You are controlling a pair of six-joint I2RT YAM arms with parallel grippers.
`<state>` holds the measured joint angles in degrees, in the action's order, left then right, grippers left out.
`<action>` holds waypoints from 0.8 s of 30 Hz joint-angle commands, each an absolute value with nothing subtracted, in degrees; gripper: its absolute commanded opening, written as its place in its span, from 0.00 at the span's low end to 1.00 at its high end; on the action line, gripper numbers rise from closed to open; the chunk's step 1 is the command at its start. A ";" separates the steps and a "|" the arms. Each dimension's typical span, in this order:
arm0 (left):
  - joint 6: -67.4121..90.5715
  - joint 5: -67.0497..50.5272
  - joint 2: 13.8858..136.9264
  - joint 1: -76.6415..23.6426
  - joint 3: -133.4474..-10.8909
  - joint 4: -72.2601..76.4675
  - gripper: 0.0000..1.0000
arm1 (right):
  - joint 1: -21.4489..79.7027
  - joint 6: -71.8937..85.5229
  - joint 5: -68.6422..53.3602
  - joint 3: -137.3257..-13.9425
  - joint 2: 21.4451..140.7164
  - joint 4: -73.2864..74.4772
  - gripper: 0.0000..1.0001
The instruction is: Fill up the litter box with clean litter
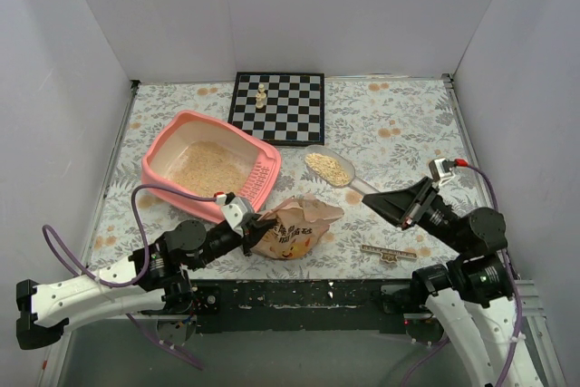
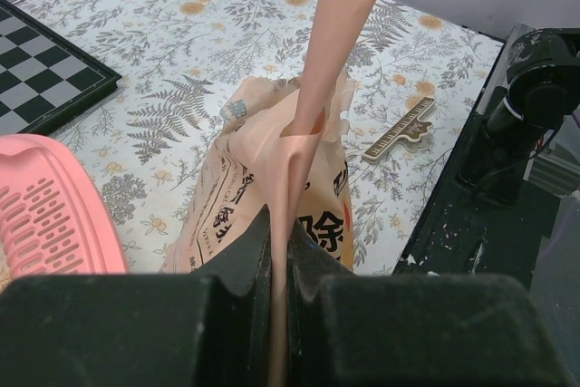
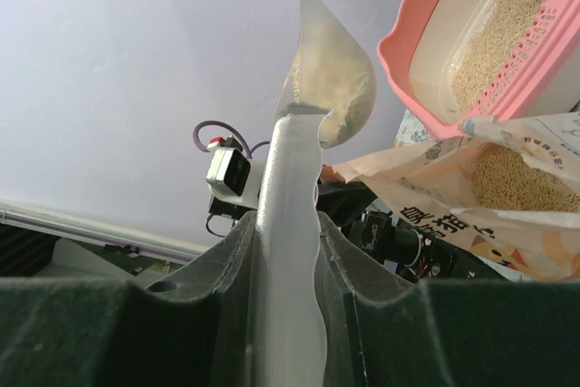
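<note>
The salmon-pink litter box [image 1: 165,143] stands at the left with tan clean litter [image 1: 210,167] spread inside and its slotted grate on the right side; it also shows in the right wrist view [image 3: 426,6] and the left wrist view [image 2: 54,215]. My left gripper [image 1: 255,227] is shut on the edge of the tan paper litter bag [image 1: 294,228], which lies open beside the box [image 2: 272,169]. My right gripper [image 1: 391,205] is shut on the handle of the clear plastic scoop [image 1: 329,168], held above the table right of the box with litter in its bowl [image 3: 331,88].
A black-and-white chessboard [image 1: 277,107] with one pale piece [image 1: 261,95] lies at the back centre. A wooden comb-like strip [image 1: 390,253] lies near the front edge on the right. White walls enclose the floral tablecloth.
</note>
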<state>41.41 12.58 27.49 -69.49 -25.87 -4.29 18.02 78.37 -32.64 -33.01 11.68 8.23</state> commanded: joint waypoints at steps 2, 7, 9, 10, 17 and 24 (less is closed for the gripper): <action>42.36 11.43 25.05 -69.52 -28.13 0.96 0.00 | 17.93 81.12 -35.68 -31.82 20.46 -11.14 0.01; 42.89 10.81 24.35 -69.52 -28.30 0.88 0.00 | 18.02 79.81 -38.31 -33.57 33.28 -18.89 0.01; 43.07 10.46 24.26 -69.52 -28.47 0.79 0.00 | 18.28 78.49 -39.46 -35.15 38.12 -20.12 0.01; 43.15 10.55 24.43 -69.52 -28.56 0.79 0.00 | 18.63 77.79 -39.72 -36.20 40.15 -20.47 0.01; 43.94 9.75 24.70 -69.52 -29.00 0.35 0.00 | 25.04 68.31 -38.06 -44.89 57.36 -18.47 0.01; 44.38 10.55 23.03 -69.52 -29.00 0.35 0.00 | 31.64 56.71 -34.82 -63.08 76.27 -3.72 0.01</action>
<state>43.53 10.92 25.52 -69.49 -25.87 -5.98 29.02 65.65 -37.23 -53.67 70.17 -10.09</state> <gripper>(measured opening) 0.020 0.344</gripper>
